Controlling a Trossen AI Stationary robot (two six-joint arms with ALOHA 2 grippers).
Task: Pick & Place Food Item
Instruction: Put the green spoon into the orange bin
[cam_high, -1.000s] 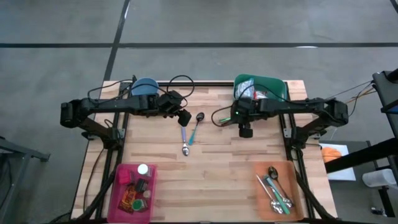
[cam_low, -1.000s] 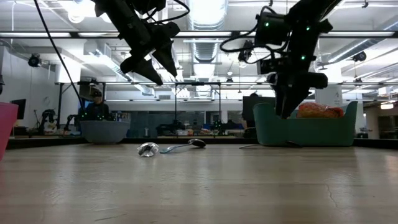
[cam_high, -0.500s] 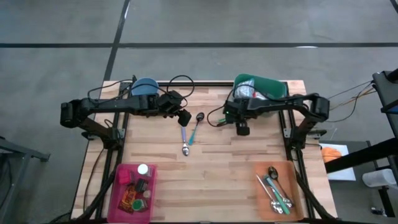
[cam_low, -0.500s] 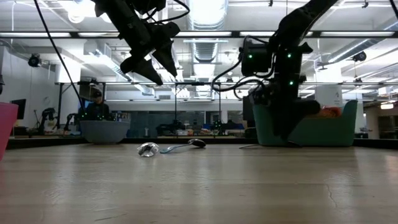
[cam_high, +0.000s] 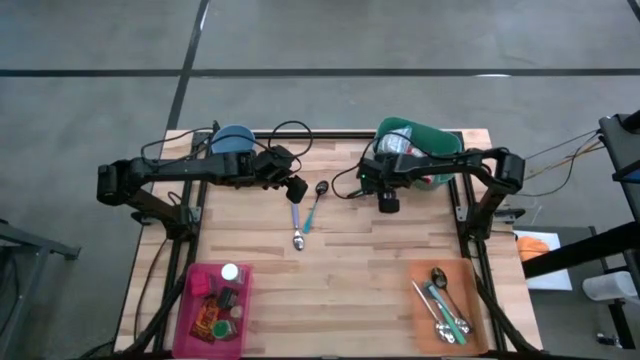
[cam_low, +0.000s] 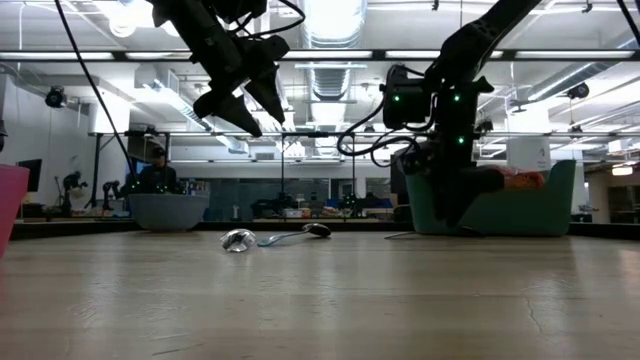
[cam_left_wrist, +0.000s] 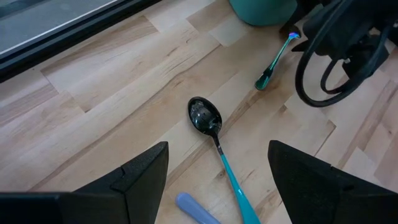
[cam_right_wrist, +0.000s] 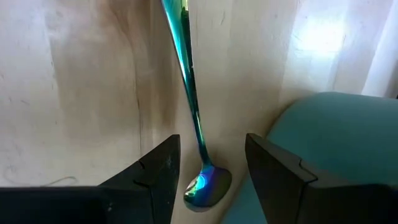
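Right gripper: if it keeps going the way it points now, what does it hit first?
Likely the iridescent spoon lying on the table beside the green bin. The right gripper is open, straddling the handle near the bowl end. How far above it is unclear.

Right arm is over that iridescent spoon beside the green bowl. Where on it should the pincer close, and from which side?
On the bare handle, likely from straight above. The iridescent spoon lies flat on the table, its head tucked against the green bowl, so the head is crowded. The right pincer, open, already straddles the handle near the head; shift up the handle first.
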